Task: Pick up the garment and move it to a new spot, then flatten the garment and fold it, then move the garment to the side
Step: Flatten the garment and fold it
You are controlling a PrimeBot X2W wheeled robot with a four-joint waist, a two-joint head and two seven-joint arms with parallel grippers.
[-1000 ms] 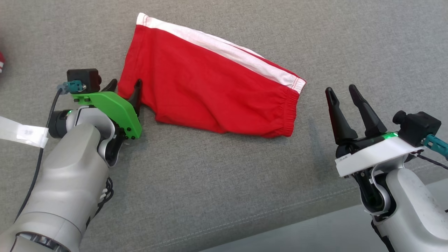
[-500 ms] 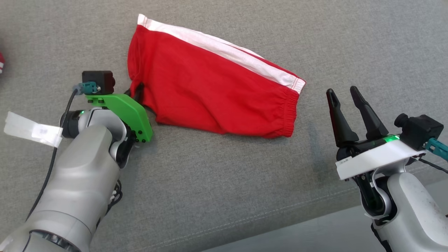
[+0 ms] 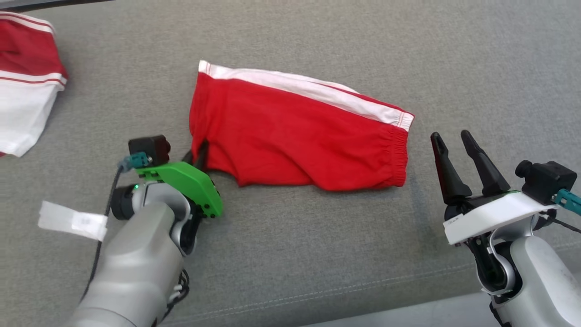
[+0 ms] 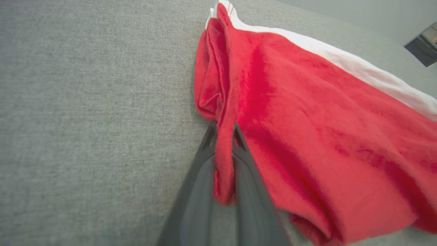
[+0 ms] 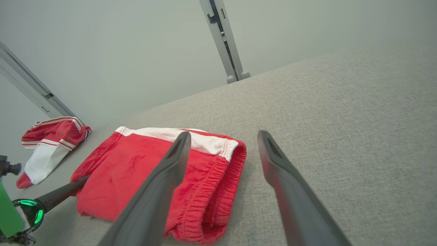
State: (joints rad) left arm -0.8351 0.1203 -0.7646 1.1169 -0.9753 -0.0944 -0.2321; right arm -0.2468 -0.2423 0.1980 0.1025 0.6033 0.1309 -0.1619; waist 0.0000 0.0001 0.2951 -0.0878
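I have the garment [image 3: 299,136], red shorts with a white side stripe, lying across the middle of the grey cloth-covered tabletop [image 3: 317,254]. Its elastic waistband points toward the right edge and its leg opening toward the left. My left pincer [image 3: 199,156] sits at the garment's left end, at the corner nearer the front edge, and it is clamped onto the cloth there. In the left wrist view a ridge of red fabric is pinched between the two dark fingers, which are nearly together. My right pincer [image 3: 450,136] stands off the waistband end, near it but not touching, with its fingers spread wide and nothing between them. A second red and white garment [image 3: 27,91] lies at the far left corner of the tabletop, well apart from the first.
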